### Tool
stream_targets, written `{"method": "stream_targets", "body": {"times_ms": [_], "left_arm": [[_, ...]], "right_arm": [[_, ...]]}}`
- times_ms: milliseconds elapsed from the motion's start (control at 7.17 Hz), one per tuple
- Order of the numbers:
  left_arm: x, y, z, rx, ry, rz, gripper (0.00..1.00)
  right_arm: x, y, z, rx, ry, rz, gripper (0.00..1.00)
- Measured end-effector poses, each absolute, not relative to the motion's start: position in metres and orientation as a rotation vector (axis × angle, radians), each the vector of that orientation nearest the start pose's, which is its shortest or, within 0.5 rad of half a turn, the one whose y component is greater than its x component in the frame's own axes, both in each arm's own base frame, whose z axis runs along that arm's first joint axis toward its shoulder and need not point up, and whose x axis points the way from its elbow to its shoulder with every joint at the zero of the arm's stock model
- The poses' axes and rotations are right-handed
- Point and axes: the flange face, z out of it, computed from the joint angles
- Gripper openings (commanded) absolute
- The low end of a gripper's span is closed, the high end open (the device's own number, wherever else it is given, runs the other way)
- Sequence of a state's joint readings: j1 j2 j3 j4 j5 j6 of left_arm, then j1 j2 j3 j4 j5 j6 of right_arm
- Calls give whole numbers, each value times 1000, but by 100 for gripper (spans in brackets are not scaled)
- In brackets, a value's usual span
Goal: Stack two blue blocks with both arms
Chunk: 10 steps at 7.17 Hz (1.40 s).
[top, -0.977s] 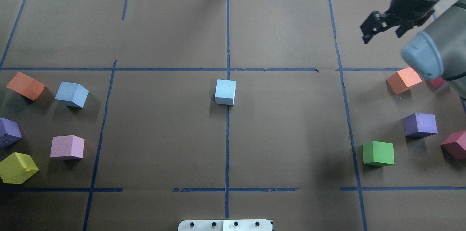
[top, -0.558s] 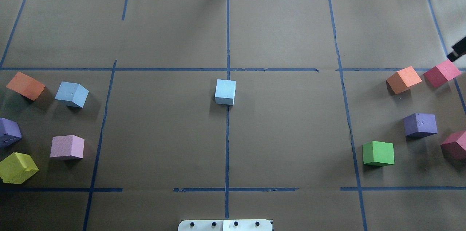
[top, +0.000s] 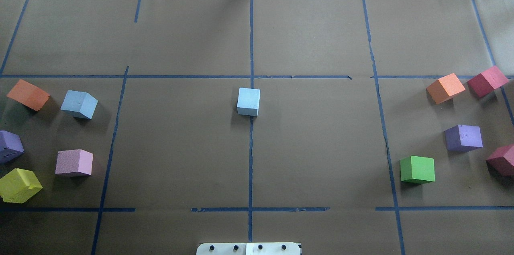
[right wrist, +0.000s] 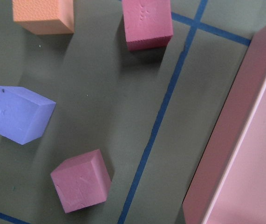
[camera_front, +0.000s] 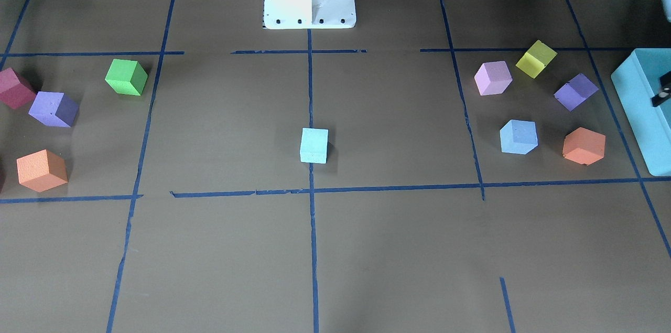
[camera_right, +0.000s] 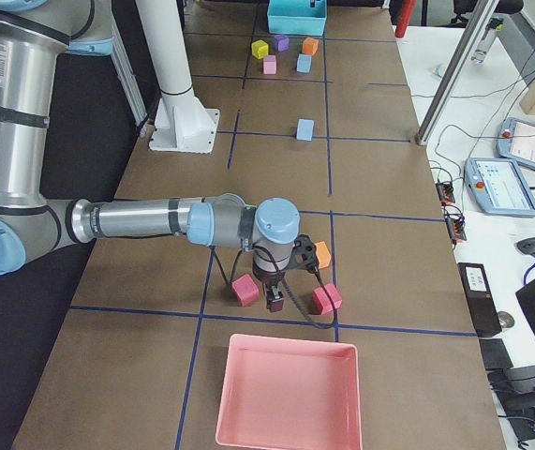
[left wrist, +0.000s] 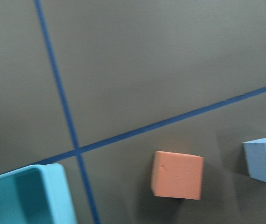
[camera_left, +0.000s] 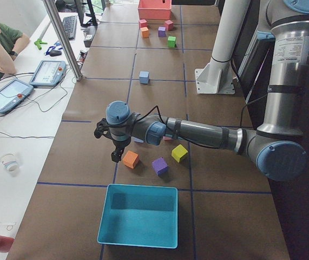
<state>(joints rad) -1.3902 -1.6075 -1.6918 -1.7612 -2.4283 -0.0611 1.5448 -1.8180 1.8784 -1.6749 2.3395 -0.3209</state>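
- My left gripper (camera_left: 112, 151) hangs high between the teal box (camera_left: 138, 216) and an orange block (camera_left: 130, 158). Its fingers are wide apart.
- On its wrist camera the orange block sits at 5 o'clock from the picture's middle. The side blue block (left wrist: 264, 159) is past it at about 4 o'clock, resting on the table with nothing gripping it.
- A cube has no long axis. This one is turned askew to the tape lines, so I judge the wrist needs a twist before it comes down.
- The centre blue block (top: 248, 101) sits on the middle tape line, roughly square to it. In the overhead view it is at 3 o'clock from the side blue block and well apart from it.
- My right gripper (camera_right: 274, 300) is at the far end, high above the red blocks (camera_right: 245, 290) and near the pink tray (camera_right: 286, 394). Its fingers are wide apart too.
- The left arm is the nearer one to the side blue block, so I would fetch it with that arm.
- My count is two blue, two orange, two purple blocks (top: 464, 137), two red, one pink block (top: 74, 162), one yellow block (top: 19, 184) and one green block (top: 417, 169). That makes eleven cubes and two bins.
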Motion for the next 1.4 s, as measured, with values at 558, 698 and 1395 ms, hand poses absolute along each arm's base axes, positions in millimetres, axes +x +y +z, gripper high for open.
{"method": "stream_targets", "body": {"times_ms": [558,698,1395], "left_arm": [[206,-522,505,168,909,235,100],[232,-520,500,170,889,239,100],[279,-509,524,115,840,269,100]], "right_arm": [[59,-371,634,77,-761,-215,99],[59,-371,634,77,-762,-214,99],[59,-371,634,77,-763,-213,100]]}}
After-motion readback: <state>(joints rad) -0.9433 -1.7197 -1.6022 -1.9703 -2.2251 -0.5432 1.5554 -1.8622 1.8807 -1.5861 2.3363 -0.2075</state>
